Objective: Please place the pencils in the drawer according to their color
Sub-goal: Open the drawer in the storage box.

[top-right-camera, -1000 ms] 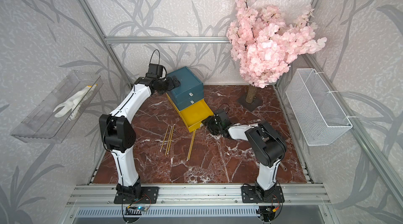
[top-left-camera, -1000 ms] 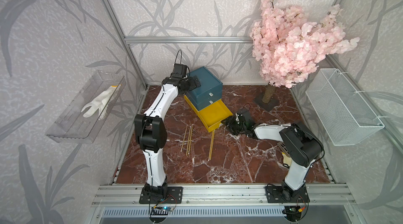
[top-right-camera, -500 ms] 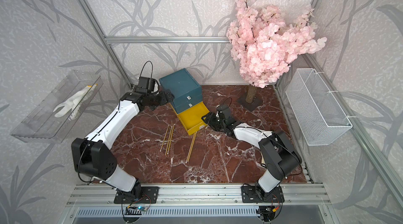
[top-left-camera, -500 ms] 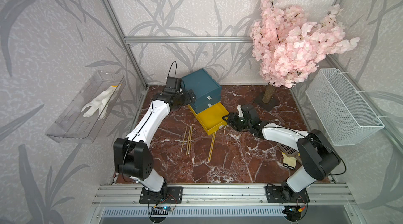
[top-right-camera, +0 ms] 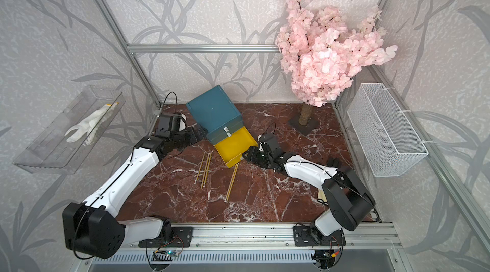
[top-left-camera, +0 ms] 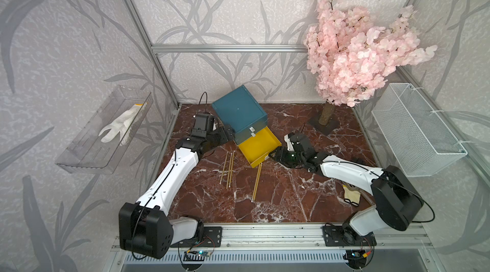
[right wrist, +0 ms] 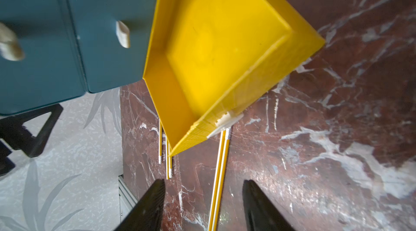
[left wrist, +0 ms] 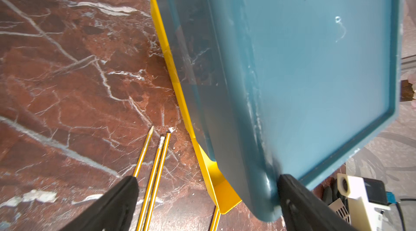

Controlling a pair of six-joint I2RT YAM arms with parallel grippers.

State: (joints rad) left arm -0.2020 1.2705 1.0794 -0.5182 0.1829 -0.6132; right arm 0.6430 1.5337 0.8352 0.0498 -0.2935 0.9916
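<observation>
The drawer box (top-left-camera: 238, 110) stands toward the back of the worktop (top-left-camera: 278, 199). Its two teal tiers are shut and its bottom yellow tier (top-left-camera: 258, 146) is pulled out and empty. Three yellow pencils (top-left-camera: 228, 170) lie side by side on the worktop just left of that tier. Two more lie together at its front corner.

The left claw (left wrist: 207, 179) is spread wide and holds nothing, with one finger right at the box's corner. The right claw (right wrist: 203, 183) is partly spread and empty, hovering over the two pencils.

A blossom tree (top-left-camera: 352, 53) stands at the back right.
</observation>
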